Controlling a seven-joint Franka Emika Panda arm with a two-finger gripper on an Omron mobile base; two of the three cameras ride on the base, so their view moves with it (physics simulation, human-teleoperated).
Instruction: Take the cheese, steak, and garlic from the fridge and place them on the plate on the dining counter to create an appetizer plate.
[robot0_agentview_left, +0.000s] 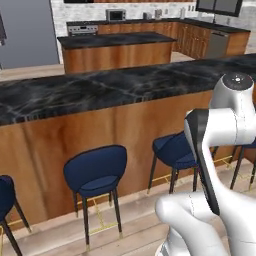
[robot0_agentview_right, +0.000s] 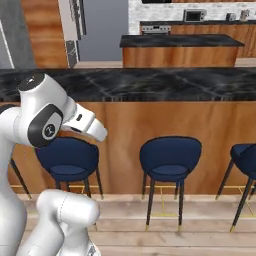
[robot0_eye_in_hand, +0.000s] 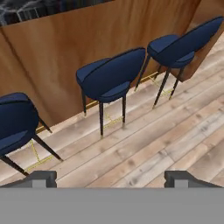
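Along the front of the dining desk (robot0_agentview_left: 100, 87), a long black marble top with pale veins over a brown wood-panel face, stands a row of navy stools (robot0_agentview_left: 96, 175) on a pale plank floor (robot0_eye_in_hand: 144, 153). In the left base view the desk runs from 9 o'clock up toward 2 o'clock, and the white arm (robot0_agentview_left: 220, 150) rises at 4 o'clock; in the right base view the desk crosses level through the middle, with the arm at 8 o'clock and one stool (robot0_agentview_right: 170, 160) at centre. Beyond the desk, a shorter dark-topped island (robot0_agentview_right: 180, 47) sits at 1 o'clock in the right base view, with a rear worktop bearing a microwave (robot0_agentview_right: 193, 16) behind it. The fridge (robot0_agentview_right: 102, 30), shown as a pale front with dark handles seen edge-on, stands at 11 o'clock in that view, well apart from the robot. The visible stretch of marble carries nothing that can be told apart. In the hand view the gripper (robot0_eye_in_hand: 111, 178) points down at the floor, its two dark fingertips (robot0_eye_in_hand: 41, 177) at 7 and 5 o'clock, set wide apart with nothing between them; three stools stand above, against the wood panel.
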